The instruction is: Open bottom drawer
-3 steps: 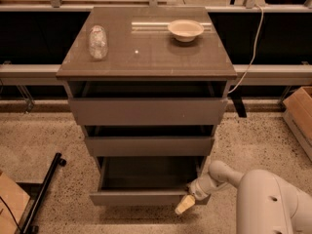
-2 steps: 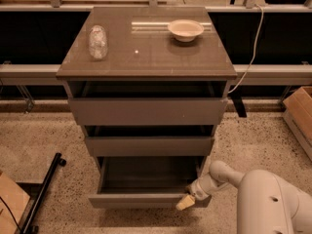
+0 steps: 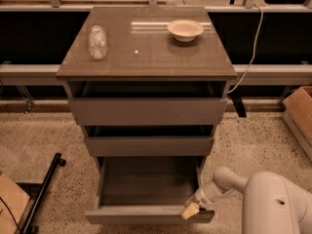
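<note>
The grey-brown cabinet has three handleless drawers. The bottom drawer (image 3: pixel 146 213) is pulled far out toward me, and its bare inside shows. The middle drawer (image 3: pixel 148 145) and the top drawer (image 3: pixel 146 111) stick out only a little. My gripper (image 3: pixel 191 210), on a white arm coming from the lower right, rests at the right end of the bottom drawer's front, at its top edge.
A clear bottle (image 3: pixel 97 42) and a white bowl (image 3: pixel 185 29) stand on the cabinet top (image 3: pixel 146 57). A black bar (image 3: pixel 44 194) lies on the floor at left. Cardboard boxes sit at the right edge (image 3: pixel 300 116) and lower left (image 3: pixel 9 204). A cable (image 3: pixel 251 52) hangs at right.
The bottom drawer has come slightly further out toward me, and the gripper has moved with its front. The rest has not moved.
</note>
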Motion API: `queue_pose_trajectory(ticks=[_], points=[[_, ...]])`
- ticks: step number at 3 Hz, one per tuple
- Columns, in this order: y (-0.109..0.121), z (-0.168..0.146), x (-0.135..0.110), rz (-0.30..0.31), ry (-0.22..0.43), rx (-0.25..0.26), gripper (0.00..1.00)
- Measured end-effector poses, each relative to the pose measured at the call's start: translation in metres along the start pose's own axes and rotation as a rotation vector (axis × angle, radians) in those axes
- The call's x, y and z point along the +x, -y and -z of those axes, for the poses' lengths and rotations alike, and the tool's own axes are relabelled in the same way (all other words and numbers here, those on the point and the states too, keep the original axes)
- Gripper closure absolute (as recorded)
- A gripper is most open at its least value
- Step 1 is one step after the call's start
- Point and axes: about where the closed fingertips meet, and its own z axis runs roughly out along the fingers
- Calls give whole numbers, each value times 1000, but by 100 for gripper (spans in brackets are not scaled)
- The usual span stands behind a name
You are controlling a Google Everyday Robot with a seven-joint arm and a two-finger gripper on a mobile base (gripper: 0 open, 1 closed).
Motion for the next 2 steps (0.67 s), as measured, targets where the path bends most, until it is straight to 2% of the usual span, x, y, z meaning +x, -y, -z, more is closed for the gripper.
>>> queue_pose_trajectory(ticks=[1,2], points=[[-19,6,41,-94,3,-11,36],[-20,6,42,-105,3,-14,12]])
